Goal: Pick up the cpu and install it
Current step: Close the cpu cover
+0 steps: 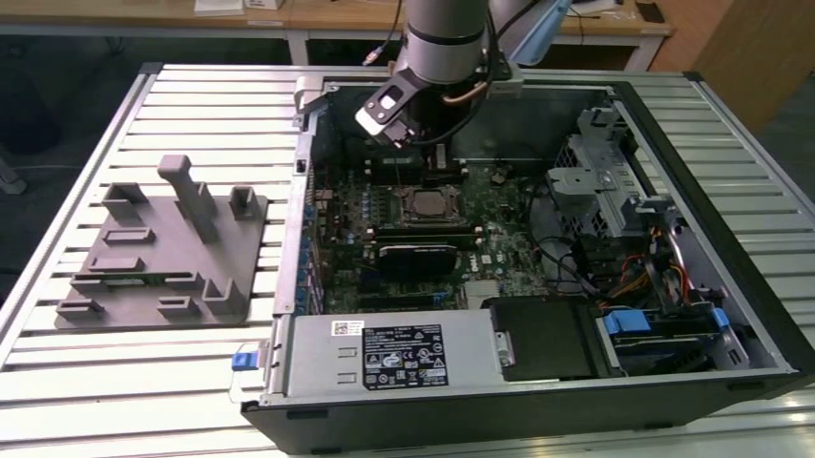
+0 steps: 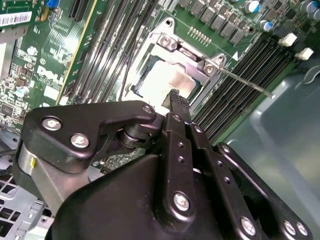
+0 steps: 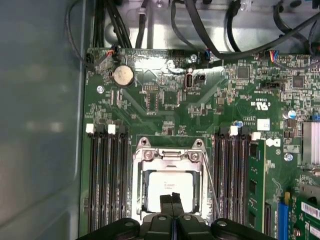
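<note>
The cpu (image 3: 170,184) is sitting in the motherboard socket (image 3: 141,156) inside the open computer case (image 1: 535,114), which is lying on the slatted tabletop (image 1: 166,382). The arm (image 1: 440,38) is hanging over it with its jaws pressed together, gripping nothing. Their tips are standing over the chip's edge; whether they are touching it cannot be told. A grey tray (image 1: 153,277) is lying beside the case, at the exterior view's left.
</note>
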Robot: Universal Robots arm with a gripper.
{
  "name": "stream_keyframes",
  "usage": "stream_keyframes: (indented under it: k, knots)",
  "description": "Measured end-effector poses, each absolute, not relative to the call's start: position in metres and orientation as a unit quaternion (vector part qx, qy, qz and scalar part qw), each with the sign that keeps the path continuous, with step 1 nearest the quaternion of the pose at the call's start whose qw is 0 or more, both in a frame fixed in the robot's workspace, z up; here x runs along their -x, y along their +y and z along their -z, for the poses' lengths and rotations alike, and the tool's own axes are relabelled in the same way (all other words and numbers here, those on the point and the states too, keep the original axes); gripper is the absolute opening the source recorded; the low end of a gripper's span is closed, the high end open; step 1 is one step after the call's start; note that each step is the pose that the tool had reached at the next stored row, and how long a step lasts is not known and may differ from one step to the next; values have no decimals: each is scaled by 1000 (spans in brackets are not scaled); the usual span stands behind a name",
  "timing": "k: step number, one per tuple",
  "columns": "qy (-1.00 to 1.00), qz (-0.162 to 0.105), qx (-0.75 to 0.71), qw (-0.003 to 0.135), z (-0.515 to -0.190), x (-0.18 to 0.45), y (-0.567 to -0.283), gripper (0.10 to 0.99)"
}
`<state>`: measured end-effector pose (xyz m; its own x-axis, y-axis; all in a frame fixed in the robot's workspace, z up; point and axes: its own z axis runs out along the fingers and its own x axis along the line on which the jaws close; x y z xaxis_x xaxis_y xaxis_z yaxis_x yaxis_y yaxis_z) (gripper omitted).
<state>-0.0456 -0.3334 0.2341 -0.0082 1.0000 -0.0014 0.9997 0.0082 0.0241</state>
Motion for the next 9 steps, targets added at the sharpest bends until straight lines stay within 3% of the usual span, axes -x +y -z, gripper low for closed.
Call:
stream_keyframes:
  k: [9]
  knots:
    - [710, -8, -704, 9, -234, 52, -333, 106]
